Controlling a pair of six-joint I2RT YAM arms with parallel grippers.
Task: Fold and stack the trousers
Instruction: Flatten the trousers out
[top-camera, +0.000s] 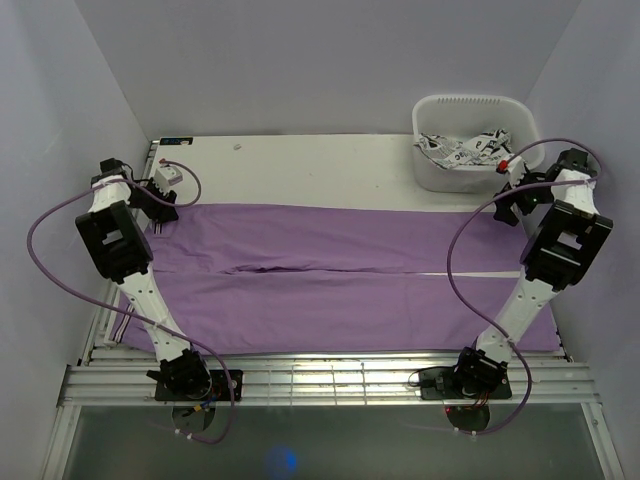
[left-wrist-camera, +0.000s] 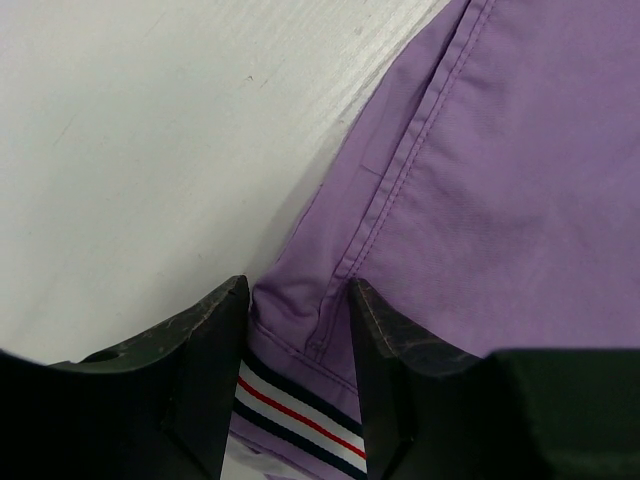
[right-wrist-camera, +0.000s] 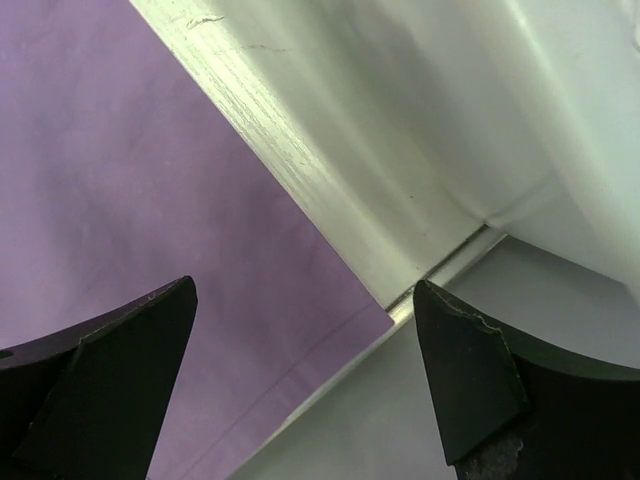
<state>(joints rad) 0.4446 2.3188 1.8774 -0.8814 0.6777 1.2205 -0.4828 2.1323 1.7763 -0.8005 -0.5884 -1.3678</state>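
- Left gripper (left-wrist-camera: 298, 292) hangs well across the table (top-camera: 300, 160) from the white tub (top-camera: 470, 150), out to its left. Its jaws stand partly apart, astride the far waist corner of the trousers (left-wrist-camera: 480, 200). Cloth lies between the fingers, but I judge it not yet pinched.
- Right gripper (right-wrist-camera: 305, 295) hovers just on the near side of the tub, jaws wide apart with nothing between them, over the far leg-end corner where purple cloth meets bare table.
- On the near side of the tub the trousers lie flat and spread almost the whole width of the table. The waist is at the end away from the tub and the leg ends toward it, with the two legs side by side and a thin gap between them.
- The fabric looks thin, soft and light. It should drape and sag from any hold, and probably slides easily on the smooth top.
- At the waist corner the stitched seam (left-wrist-camera: 400, 190) and the striped band (left-wrist-camera: 300, 415) are thicker, so they should give the firmest bite. At the tub end the hem fold should serve the same way.
- Farthest off, the tub holds a crumpled black-and-white printed item (top-camera: 465, 148).
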